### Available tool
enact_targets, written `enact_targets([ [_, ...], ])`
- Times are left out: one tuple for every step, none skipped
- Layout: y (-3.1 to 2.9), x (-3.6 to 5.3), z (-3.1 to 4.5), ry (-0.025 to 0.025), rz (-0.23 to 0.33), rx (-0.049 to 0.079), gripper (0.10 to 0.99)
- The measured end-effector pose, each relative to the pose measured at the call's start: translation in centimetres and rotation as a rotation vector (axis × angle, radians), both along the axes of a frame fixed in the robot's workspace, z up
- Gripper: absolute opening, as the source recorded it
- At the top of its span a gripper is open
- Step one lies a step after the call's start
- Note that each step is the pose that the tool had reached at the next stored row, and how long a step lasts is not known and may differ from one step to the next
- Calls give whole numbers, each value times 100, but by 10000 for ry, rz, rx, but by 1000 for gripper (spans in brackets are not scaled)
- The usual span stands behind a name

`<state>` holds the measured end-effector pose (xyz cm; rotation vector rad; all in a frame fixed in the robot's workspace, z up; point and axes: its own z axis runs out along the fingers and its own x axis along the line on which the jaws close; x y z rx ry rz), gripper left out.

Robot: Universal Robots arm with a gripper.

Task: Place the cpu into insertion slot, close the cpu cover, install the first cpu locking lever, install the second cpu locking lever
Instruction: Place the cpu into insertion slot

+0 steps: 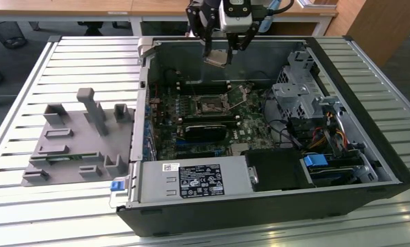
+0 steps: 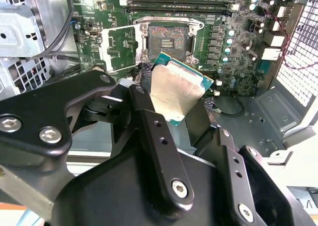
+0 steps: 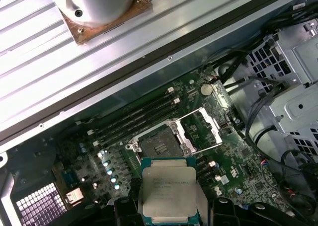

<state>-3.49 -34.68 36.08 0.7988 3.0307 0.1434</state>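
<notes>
The black gripper [image 1: 222, 53], fingers [image 2: 154, 131] closed on opposite edges of the flat square silvery-beige cpu [image 3: 169, 191], holds it well above the dark metal-rimmed insertion slot [image 3: 158, 146]; light, stiff, probably fragile, so edges suit

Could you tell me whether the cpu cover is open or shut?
Open: the cpu cover lies swung aside of the empty insertion slot; the jaws hold the cpu above.
</notes>
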Motion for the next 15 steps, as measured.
enact_targets([
  [0,0,0,0,-28,0,525],
  [0,0,0,0,-57,0,525],
  [0,0,0,0,-84,0,525],
  [0,0,0,0,-109,1,525],
  [0,0,0,0,-135,0,525],
  [0,0,0,0,-161,0,525],
  [0,0,0,0,-186,1,525],
  [0,0,0,0,-212,0,525],
  [0,0,0,0,-239,0,525],
  [0,0,0,0,-267,0,525],
  [0,0,0,0,-293,0,525],
  [0,0,0,0,-320,0,525],
  [0,0,0,0,-347,0,525],
  [0,0,0,0,-371,0,525],
  [0,0,0,0,-398,0,525],
])
